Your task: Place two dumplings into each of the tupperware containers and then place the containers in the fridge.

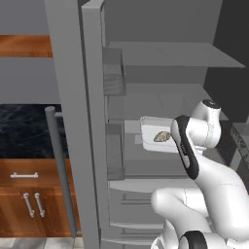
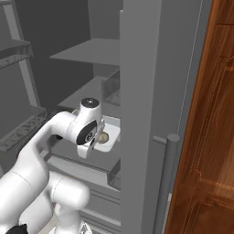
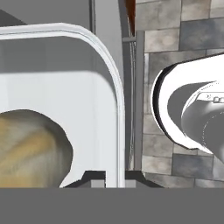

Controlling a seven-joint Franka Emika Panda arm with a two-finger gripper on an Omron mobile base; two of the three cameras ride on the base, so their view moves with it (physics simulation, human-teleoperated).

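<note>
Nearest, in the hand view: gripper pinched tight onto the rim of a tupperware container, one dark fingertip on each side of the raised white edge. Inside that tray, right by the camera, a lumpy tan dumpling resting on the pale floor. Beyond the rim, stone floor tiles and a curved white part of the arm.

Further out, in the left base view: white arm rising from lower right and reaching into the open fridge. Same tupperware container level with a middle shelf, just above it or resting on it, cannot tell which; dumpling visible in it, near the arm's dark joint. Open fridge door standing at left with its long bar handle.

In the right base view: wrist over the container, a beige dumpling peeking beside the hand. Higher shelves bare and grey behind.

Farthest: wooden cabinets and dark marbled backsplash past the door at left.
</note>
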